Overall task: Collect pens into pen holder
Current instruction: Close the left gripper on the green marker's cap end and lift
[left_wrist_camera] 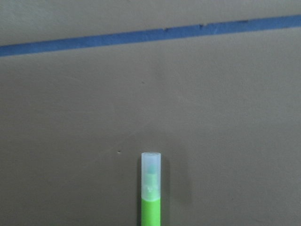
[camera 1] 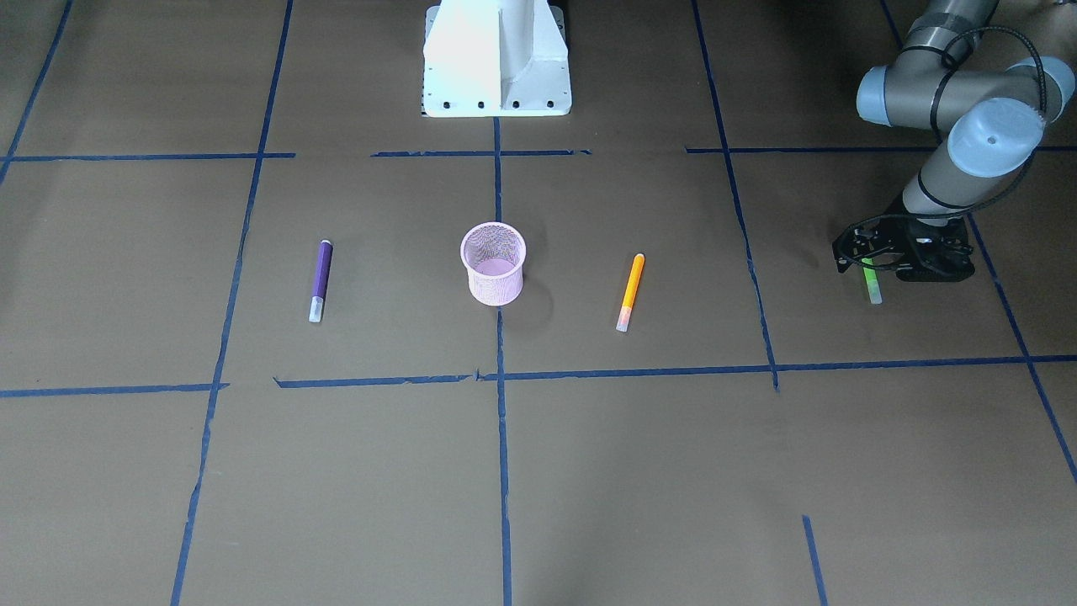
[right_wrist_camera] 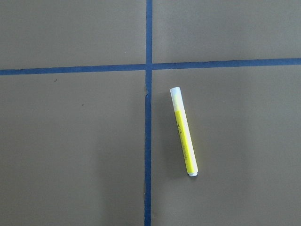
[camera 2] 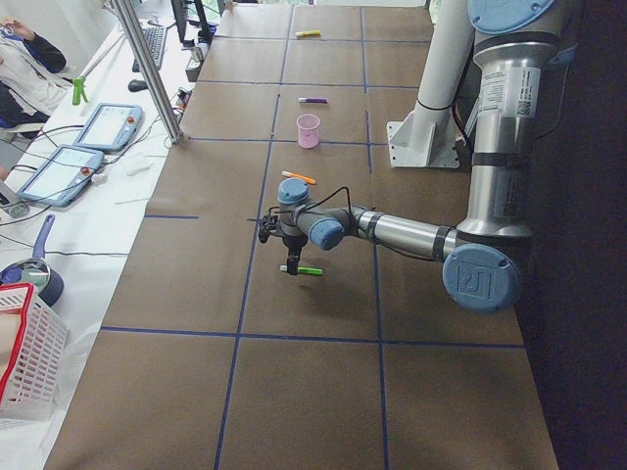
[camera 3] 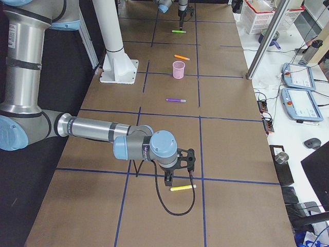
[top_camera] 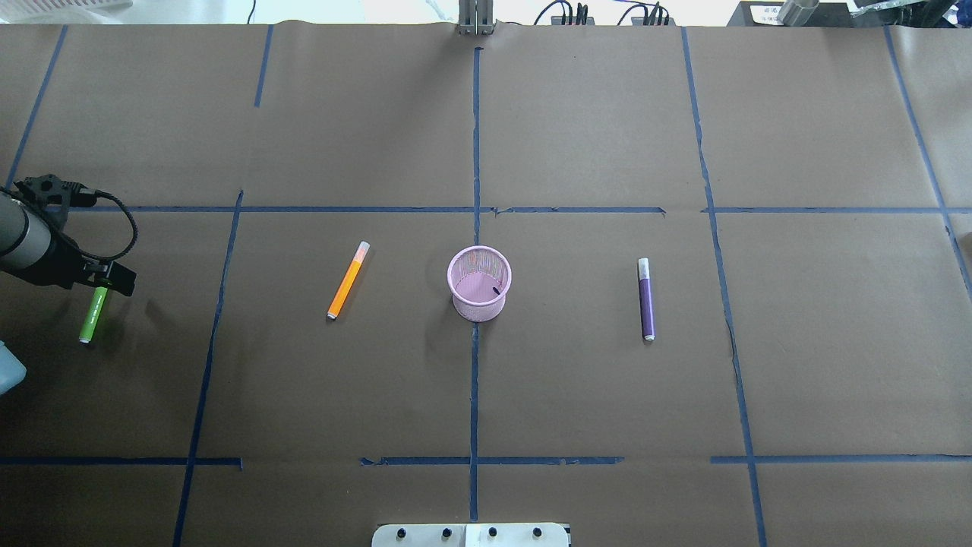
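At mid-table the pink cup stands upright on a blue tape line, mouth open to the overhead camera. An orange pen lies flat on the brown paper to the robot's left of it, and a purple pen lies flat to its right. Each is well apart from the cup, with its pale cap end pointing away from the robot.

Farther out on the left side, the left gripper points down over the far end of a green pen. From overhead, that end is hidden under the black fingers. The rest of the pen shows beyond them toward the robot and, in the left side view, looks to lie level at the table. The left wrist camera shows only the pen's cap end against the paper, with no fingers in its picture. The fingers may be straddling the pen, but I cannot tell how far apart they are or whether they grip it.

At the table's right end a yellow pen lies flat just beside a tape line, near a crossing. The right gripper hangs well above its end. Only the right side view shows this gripper, so I cannot tell how its fingers stand.
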